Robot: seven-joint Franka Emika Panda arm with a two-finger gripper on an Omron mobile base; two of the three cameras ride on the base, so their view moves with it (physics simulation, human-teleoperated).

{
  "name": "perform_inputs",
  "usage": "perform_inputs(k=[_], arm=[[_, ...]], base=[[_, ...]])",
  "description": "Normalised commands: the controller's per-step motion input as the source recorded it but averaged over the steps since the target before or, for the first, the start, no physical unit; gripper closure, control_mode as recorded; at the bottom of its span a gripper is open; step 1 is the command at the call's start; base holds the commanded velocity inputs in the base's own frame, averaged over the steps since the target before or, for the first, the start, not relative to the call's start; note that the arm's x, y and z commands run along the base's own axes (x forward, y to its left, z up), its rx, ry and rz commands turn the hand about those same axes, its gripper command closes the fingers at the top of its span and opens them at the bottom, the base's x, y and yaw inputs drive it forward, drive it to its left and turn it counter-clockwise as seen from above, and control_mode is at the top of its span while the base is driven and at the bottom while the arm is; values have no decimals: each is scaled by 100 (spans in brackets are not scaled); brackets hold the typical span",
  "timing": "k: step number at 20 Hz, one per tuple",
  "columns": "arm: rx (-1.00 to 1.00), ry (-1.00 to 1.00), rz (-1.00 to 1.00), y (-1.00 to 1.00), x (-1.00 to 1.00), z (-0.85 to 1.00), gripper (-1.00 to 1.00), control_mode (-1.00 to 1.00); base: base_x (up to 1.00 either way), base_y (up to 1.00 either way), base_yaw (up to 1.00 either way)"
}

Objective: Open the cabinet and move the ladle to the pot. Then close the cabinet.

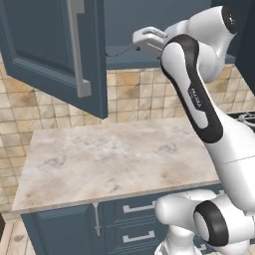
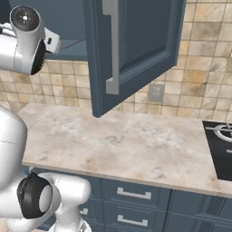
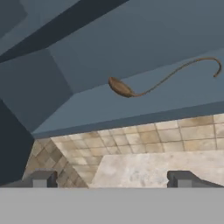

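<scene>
The cabinet stands open, its door (image 1: pixel 45 55) swung out over the counter, with the long silver handle (image 2: pixel 112 45) facing me. Inside, on the cabinet floor (image 3: pixel 144 109), lies the dark brown ladle (image 3: pixel 121 87), bowl to the left and thin curved handle running right. Part of that ladle (image 1: pixel 119 51) pokes out past the door edge. My gripper (image 1: pixel 141 39) is raised at the cabinet's opening, a short way in front of the ladle and apart from it. Its fingertips (image 3: pixel 43 178) stand wide open with nothing between them. The pot is out of view.
A marble counter (image 1: pixel 114 154) lies below the cabinet, with tiled wall behind. A black stove top (image 2: pixel 219 149) sits at the counter's right end. Drawers with horizontal handles (image 2: pixel 133 194) run under the counter. The open door hangs low over the counter's left part.
</scene>
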Motion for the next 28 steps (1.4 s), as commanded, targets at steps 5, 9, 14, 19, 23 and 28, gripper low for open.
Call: perform_inputs(k=[5, 9, 14, 19, 23, 28], arm=[[1, 9, -34, -69, 45, -1, -100, -100], [0, 4, -21, -63, 46, -1, -100, -100], [-12, 0, -4, -54, 36, 0, -100, -100], [-17, 0, 5, -41, 14, -1, -100, -100], [-12, 0, 6, -25, 23, -5, -100, -100], [-11, 0, 8, -4, 22, -21, -100, -100]], base=[[0, 0, 0], [0, 0, 0], [0, 0, 0], [0, 0, 0], [0, 0, 0], [0, 0, 0]])
